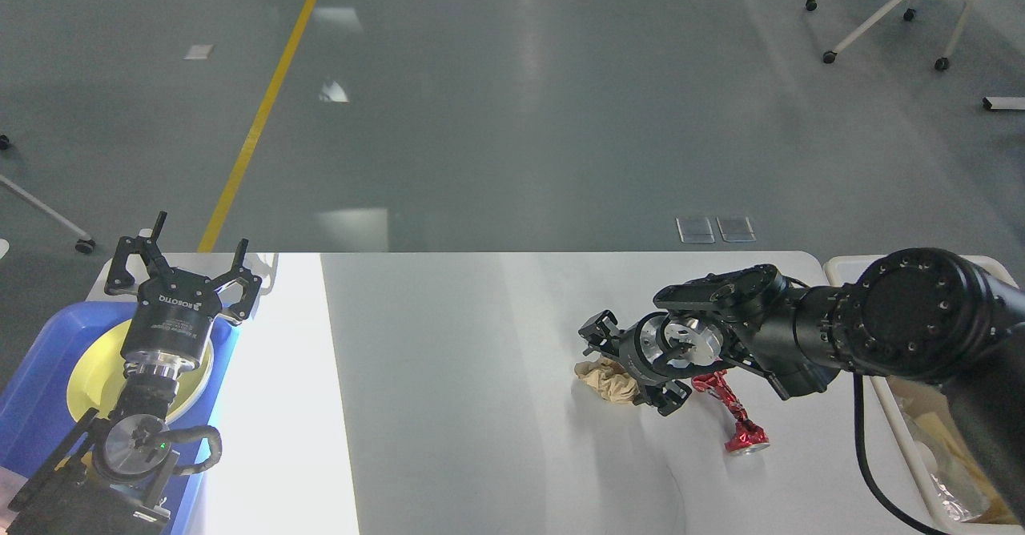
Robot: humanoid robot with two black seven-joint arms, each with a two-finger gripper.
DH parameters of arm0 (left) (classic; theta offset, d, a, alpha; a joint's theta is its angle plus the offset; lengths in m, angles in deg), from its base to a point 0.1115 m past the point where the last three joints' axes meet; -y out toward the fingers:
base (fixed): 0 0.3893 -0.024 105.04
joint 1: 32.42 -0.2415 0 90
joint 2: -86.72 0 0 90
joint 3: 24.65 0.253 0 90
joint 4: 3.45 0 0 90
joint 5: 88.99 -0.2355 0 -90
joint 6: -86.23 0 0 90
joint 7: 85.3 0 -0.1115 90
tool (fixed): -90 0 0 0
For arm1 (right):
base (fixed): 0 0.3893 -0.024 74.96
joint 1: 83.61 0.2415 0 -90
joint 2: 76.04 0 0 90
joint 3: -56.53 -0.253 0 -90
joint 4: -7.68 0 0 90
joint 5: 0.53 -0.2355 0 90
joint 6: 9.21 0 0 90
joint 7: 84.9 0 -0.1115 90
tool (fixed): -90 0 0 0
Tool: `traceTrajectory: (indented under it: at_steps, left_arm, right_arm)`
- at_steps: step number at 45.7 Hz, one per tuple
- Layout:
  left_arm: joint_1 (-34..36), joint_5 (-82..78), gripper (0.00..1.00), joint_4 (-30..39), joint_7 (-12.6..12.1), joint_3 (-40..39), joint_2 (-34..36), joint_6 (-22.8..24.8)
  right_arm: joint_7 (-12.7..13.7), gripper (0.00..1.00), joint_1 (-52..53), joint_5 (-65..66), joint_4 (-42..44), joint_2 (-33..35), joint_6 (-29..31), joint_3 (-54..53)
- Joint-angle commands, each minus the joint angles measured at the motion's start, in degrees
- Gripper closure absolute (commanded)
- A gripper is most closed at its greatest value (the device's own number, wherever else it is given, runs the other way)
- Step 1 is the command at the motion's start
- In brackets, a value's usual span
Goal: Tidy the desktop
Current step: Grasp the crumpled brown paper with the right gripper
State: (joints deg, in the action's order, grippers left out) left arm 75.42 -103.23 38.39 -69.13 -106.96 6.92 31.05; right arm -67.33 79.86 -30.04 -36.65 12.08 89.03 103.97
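The white desktop (480,407) carries a crumpled brown paper ball (606,381) and, just right of it, a crushed red foil piece (734,412). My right gripper (630,368) lies low over the paper ball, open, with one finger behind the ball and the other in front of it; its body hides the ball's right half. My left gripper (182,248) stands open and empty at the far left, pointing away from me above the tray.
A blue tray (32,391) holding a yellow plate (92,371) sits under my left arm at the left edge. A cream bin (913,471) with scrap inside stands off the desktop's right end, partly hidden by my right arm.
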Motion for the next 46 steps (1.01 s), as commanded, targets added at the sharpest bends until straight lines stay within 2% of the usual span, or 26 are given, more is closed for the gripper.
traceTrajectory:
  at_steps: [1, 13, 16, 23, 25, 29, 30, 46]
  left_arm:
    - [0.0, 0.0, 0.03, 0.0, 0.0, -0.04, 0.09, -0.02]
    - [0.0, 0.0, 0.03, 0.0, 0.0, -0.04, 0.0, -0.02]
    - [0.0, 0.0, 0.03, 0.0, 0.0, -0.04, 0.0, -0.02]
    - [0.0, 0.0, 0.03, 0.0, 0.0, 0.04, 0.0, -0.02]
    - [0.0, 0.0, 0.03, 0.0, 0.0, 0.04, 0.0, -0.02]
    - [0.0, 0.0, 0.03, 0.0, 0.0, 0.04, 0.0, -0.02]
    - [0.0, 0.0, 0.03, 0.0, 0.0, -0.04, 0.0, 0.07]
    - [0.0, 0.0, 0.03, 0.0, 0.0, -0.04, 0.0, -0.02]
  right_arm:
    - [0.0, 0.0, -2.1, 0.25, 2.66, -0.67, -1.21, -1.21]
    - [-0.08, 0.0, -5.53, 0.51, 5.04, -1.81, -6.13, -1.21]
    - [-0.08, 0.08, -5.71, 0.86, 4.95, -1.9, -7.71, -1.21]
    - [-0.08, 0.46, -5.71, 0.77, 4.42, -1.9, -8.59, -1.21]
    - [-0.08, 0.6, -5.62, 0.86, 4.16, -1.9, -8.59, -1.21]
    - [0.0, 0.98, -5.53, 0.6, 3.89, -1.9, -8.15, -1.21]
    - [0.0, 1.0, -5.44, 0.42, 3.81, -1.9, -8.07, -1.21]
    - [0.18, 1.0, -4.39, -0.28, 2.31, -1.37, -8.15, -1.3]
